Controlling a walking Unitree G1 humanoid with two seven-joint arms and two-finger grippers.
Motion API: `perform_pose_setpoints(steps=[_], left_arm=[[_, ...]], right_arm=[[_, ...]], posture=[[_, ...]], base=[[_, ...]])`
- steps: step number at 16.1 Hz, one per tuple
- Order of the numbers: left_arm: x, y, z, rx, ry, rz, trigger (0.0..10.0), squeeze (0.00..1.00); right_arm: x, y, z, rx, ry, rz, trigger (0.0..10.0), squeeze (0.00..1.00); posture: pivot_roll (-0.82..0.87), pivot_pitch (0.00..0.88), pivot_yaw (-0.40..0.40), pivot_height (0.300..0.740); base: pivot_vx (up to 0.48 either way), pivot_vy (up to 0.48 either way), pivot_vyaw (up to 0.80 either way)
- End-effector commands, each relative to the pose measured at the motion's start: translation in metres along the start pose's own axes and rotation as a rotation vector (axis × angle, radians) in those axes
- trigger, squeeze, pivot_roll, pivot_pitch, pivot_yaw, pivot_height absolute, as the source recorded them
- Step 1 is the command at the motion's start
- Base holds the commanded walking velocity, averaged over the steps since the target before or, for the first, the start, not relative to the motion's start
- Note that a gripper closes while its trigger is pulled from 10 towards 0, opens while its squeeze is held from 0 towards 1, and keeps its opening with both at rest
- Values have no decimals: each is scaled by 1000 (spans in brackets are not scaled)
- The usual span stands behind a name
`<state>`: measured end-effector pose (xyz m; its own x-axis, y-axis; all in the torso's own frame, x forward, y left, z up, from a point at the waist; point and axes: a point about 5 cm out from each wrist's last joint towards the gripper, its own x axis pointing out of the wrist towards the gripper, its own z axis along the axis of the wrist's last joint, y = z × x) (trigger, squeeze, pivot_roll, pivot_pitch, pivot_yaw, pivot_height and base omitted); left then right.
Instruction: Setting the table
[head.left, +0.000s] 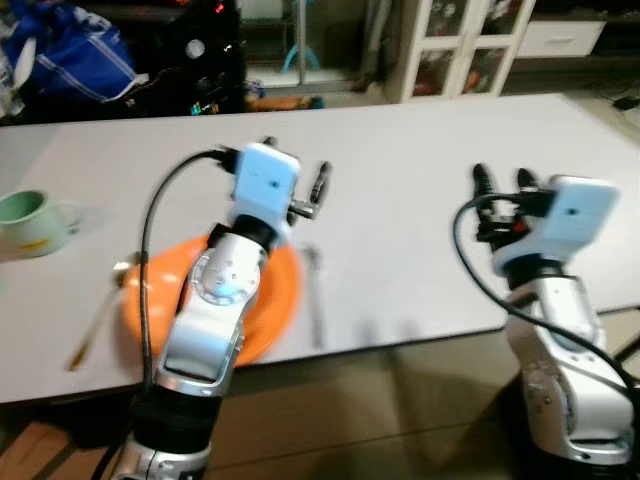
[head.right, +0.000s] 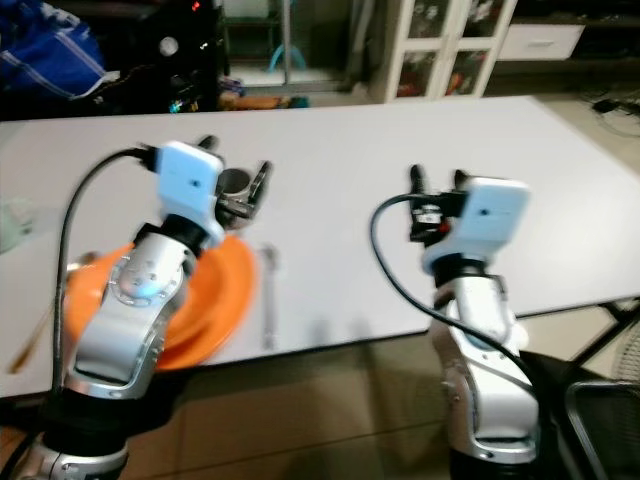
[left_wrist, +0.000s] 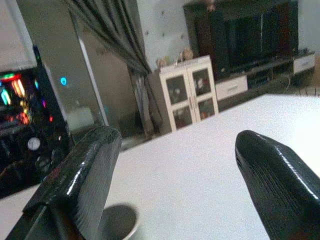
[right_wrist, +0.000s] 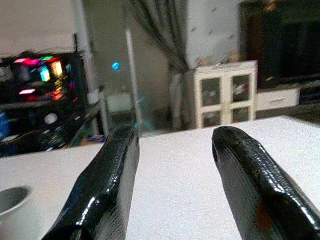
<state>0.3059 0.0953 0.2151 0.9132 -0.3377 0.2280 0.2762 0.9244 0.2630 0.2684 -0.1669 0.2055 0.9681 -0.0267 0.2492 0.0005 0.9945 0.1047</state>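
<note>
We are setting a long white table (head.left: 400, 200), and the round orange plate (head.left: 275, 300) is lying near its front edge, partly under our left arm. A slim metal fork (head.left: 315, 300) is lying just beside the plate on its right, pointing away from us. On the plate's left, a long utensil with a wooden handle (head.left: 92, 325) is resting at a slant, its tip close to the plate's rim. Farther left, a pale green mug with a handle (head.left: 32, 220) is standing upright, well apart from the plate.

We are holding the left gripper (head.left: 300, 180) above the table just beyond the plate's far rim. Its two black fingers (left_wrist: 80, 185) are spread wide and are gripping nothing. A small grey cup (head.right: 235, 182) is standing on the table right below and between them; in the left wrist view its rim (left_wrist: 117, 227) is showing next to one finger.

We are holding the right gripper (head.left: 505, 185) over bare tabletop, well to the right of the fork and plate. Its fingers (right_wrist: 107, 185) are also parted, with nothing between them. In the right wrist view, a pale cup's rim (right_wrist: 12, 200) is showing beside one finger.

Beyond the table's far edge, a white glass-door cabinet (head.left: 465, 45) is standing at the right, dark equipment with coloured lights (head.left: 205, 60) in the middle, and a blue bag (head.left: 70, 55) at the left.
</note>
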Motion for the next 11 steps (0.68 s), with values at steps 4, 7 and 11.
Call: perform_pose_setpoints(steps=[4,7,11], left_arm=[[0,8,-2,-11,15,38,10000,0],[0,10,-7,-16,55,56,10000,0],[0,11,-11,-5,86,74,10000,0]], right_arm=[[0,6,3,3,-18,25,10000,0],[1,7,2,0,-9,33,10000,0],[1,5,-11,-2,87,14,10000,0]], posture=[[-51,0,7,740],[-51,0,6,740],[-51,0,5,740]], base=[[0,0,0],[0,0,0],[0,0,0]])
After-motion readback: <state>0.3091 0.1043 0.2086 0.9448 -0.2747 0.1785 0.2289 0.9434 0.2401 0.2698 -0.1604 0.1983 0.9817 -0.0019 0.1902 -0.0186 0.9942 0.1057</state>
